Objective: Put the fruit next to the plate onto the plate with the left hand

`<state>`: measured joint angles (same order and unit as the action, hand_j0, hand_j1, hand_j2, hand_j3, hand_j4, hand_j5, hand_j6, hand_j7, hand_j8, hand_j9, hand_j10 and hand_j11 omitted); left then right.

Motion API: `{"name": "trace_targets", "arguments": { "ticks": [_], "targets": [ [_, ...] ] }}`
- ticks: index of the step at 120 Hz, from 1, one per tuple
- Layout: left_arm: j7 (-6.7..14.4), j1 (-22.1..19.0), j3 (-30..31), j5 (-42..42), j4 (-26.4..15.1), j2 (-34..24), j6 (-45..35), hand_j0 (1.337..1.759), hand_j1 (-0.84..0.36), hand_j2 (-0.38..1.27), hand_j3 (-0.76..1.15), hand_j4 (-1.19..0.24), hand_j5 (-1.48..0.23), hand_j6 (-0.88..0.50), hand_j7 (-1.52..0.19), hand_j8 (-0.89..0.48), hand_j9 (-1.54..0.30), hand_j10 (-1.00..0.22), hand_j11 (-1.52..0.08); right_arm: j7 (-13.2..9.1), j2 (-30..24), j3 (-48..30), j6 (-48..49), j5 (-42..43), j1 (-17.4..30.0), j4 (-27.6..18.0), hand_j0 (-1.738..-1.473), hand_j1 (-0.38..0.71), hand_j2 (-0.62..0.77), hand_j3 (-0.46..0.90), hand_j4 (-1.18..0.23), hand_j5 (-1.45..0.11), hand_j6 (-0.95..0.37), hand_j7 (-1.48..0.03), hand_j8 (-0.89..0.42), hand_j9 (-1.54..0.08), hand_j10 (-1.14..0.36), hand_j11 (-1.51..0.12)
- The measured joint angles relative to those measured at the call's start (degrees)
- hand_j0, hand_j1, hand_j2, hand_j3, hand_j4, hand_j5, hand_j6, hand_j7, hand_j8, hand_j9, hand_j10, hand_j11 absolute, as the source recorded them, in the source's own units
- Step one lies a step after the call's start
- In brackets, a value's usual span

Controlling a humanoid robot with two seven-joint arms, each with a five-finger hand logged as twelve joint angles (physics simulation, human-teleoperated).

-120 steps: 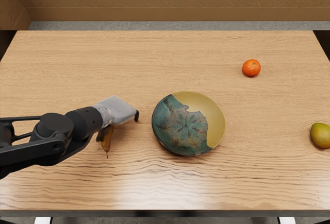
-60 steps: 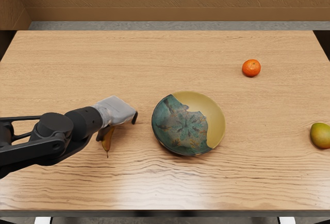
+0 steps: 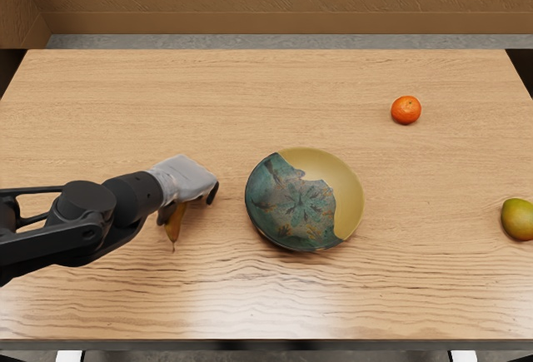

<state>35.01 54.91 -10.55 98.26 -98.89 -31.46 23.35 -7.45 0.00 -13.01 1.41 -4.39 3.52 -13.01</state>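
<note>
Your left hand (image 3: pixel 187 181) covers the fruit (image 3: pixel 173 225), which lies toward the front-left of the table (image 3: pixel 266 87), near the left rim of the plate (image 3: pixel 348 185). Whether it has clamped on, I cannot tell; make sure of a firm hold before you lift.

My left hand (image 3: pixel 185 181) has a pale grey, matt covering that looks like cloth or soft rubber, on an arm (image 3: pixel 83 212) of dull black shells, plastic or painted metal, I cannot tell which. The table (image 3: pixel 250 87) is light wood with strong grain and a faint satin sheen near its front edge. The plate (image 3: pixel 350 179) looks like glazed ceramic, mottled teal beside smooth mustard. The fruit (image 3: pixel 173 225) under my hand has smooth yellow-brown skin, the orange (image 3: pixel 405 110) a matt peel, the mango (image 3: pixel 518 218) a smooth skin.
</note>
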Motion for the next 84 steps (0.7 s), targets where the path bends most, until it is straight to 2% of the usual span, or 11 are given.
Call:
{"name": "trace_targets", "arguments": {
  "ticks": [24, 42, 84],
  "targets": [
    [0.0, 0.0, 0.0, -0.1, 0.0, -0.4, 0.0, 1.657, -0.24, 0.28, 0.00, -0.53, -0.70, -0.53, -0.69, -0.53, -0.69, -0.53, -0.69, 0.0, 0.0, 0.0, 0.0, 0.0, 0.0, 0.0, -1.658, -0.32, -0.01, 0.00, -0.03, -0.03, -0.03, -0.03, -0.03, -0.03, -0.03, -0.03],
    [0.0, 0.1, 0.0, -0.1, 0.0, -0.4, 0.4, 1.657, -0.26, 0.26, 0.00, -0.55, -0.72, -0.55, -0.72, -0.49, -0.72, -0.55, -0.72, 0.0, 0.0, 0.0, 0.0, 0.0, 0.0, 0.0, -1.658, -0.32, -0.01, 0.00, -0.03, -0.03, -0.03, -0.03, -0.03, -0.03, -0.03, -0.03],
    [0.0, 0.7, -0.3, -2.3, 0.0, -0.4, 2.3, 1.655, -0.30, 0.36, 0.00, -0.64, -0.80, -0.57, -0.81, -0.46, -0.82, -0.61, -0.82, 0.0, 0.0, 0.0, 0.0, 0.0, 0.0, 0.0, -1.658, -0.32, -0.01, 0.00, -0.03, -0.03, -0.03, -0.03, -0.03, -0.03, -0.03, -0.03]
  ]
}}
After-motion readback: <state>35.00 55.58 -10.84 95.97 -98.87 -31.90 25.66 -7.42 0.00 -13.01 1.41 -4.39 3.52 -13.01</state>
